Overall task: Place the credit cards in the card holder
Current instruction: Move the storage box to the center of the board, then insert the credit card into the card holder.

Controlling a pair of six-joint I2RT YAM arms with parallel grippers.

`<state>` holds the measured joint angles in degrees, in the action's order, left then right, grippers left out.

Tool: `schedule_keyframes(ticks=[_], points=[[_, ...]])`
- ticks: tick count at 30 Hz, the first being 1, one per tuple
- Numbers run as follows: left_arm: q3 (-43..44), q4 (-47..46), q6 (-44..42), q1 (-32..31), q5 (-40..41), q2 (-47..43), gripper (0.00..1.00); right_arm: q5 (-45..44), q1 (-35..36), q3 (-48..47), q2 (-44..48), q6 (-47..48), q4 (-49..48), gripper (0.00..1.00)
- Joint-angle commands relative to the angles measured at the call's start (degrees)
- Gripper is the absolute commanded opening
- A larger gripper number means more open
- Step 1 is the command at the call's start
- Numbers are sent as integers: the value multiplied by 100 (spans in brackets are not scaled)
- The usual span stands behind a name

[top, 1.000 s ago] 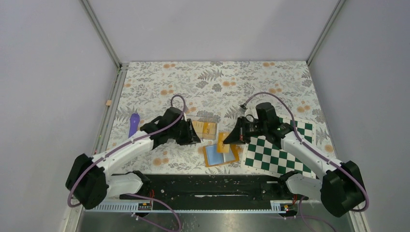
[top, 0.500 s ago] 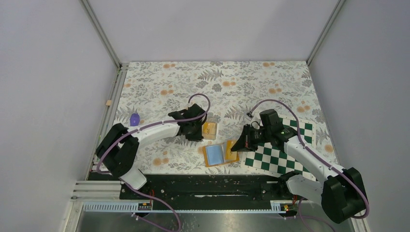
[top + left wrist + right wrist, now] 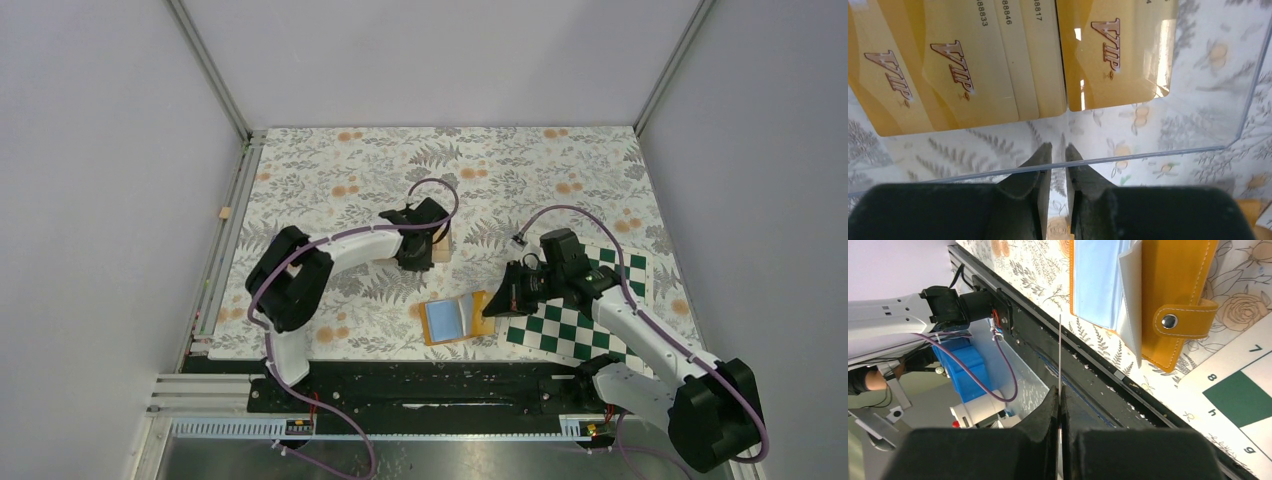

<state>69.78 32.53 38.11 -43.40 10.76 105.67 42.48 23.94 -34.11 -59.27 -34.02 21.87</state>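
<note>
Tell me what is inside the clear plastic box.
Several gold credit cards marked VIP lie flat inside the clear plastic box, overlapping one another. The upper cards cover most of those beneath, and the view cuts them off, so their full number cannot be told.

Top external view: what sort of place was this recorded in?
Probably a lab robot cell: bare grey walls and aluminium frame posts enclose a floral-covered table, and the left arm and right arm are mounted on a black rail at its near edge.
</note>
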Motion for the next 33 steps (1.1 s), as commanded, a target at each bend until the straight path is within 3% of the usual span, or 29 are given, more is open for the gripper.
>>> schedule_keyframes(ticks=[1,7,15,22,26,33], points=[[824,126,-337,307,225,449,18,-245,-23,-144,147,401,203,0],[890,75,-618,465,-672,319,24,-484,-21,-295,-159,861,389,0],[-1905,-1693,576,450,-2418,-1533,46,-386,23,-544,-793,869,-30,0],[-2987,-2354,1272,438,-3142,-2312,50,-632,530,-807,-1277,551,-434,0],[-3261,-2845,1553,437,-3423,-2217,50,-798,716,-821,-1667,374,-803,0],[-3465,-3047,1668,430,-3422,-1849,45,-1506,761,-1007,-2243,771,-518,0]])
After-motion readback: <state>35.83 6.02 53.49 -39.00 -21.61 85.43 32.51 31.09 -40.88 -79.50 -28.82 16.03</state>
